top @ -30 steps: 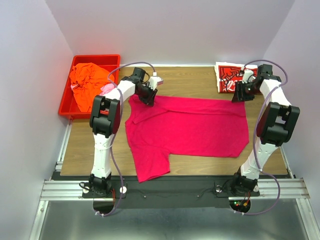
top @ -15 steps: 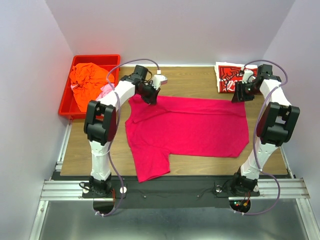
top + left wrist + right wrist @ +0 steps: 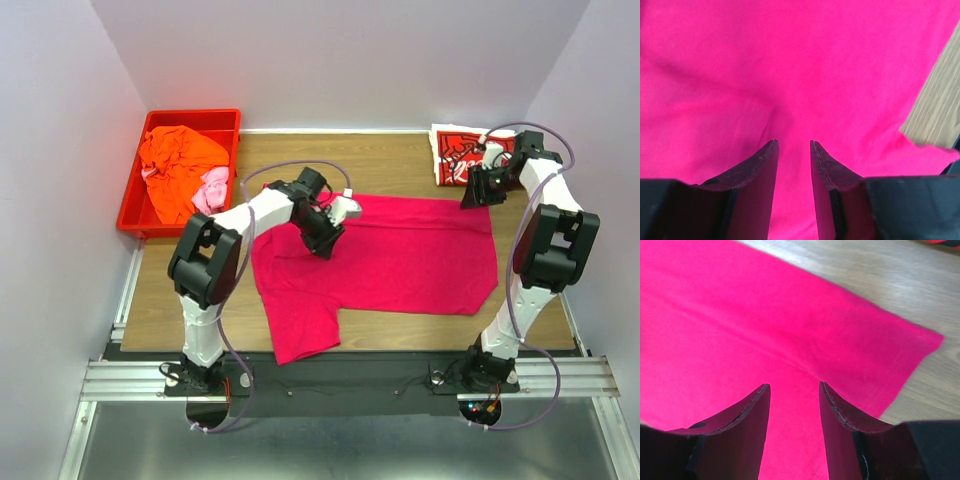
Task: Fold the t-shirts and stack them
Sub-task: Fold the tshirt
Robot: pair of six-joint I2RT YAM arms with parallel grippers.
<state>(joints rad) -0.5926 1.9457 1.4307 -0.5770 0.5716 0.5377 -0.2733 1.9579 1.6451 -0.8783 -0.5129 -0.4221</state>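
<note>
Currently the pink shirt (image 3: 400,255) lies spread flat mid-table, ready for folding; the left claw (image 3: 792,142) hovers over its upper middle, jaws slightly parted, empty; the right claw (image 3: 792,385), spread and empty, sits above the far right corner, apparently to pinch that edge

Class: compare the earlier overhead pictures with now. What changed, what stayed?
The left gripper moved from the far-left edge of the magenta shirt rightward and nearer, over its middle, jaws open, gripping nothing. The right gripper, that shirt and the folded red-and-white shirt stayed put.
</note>
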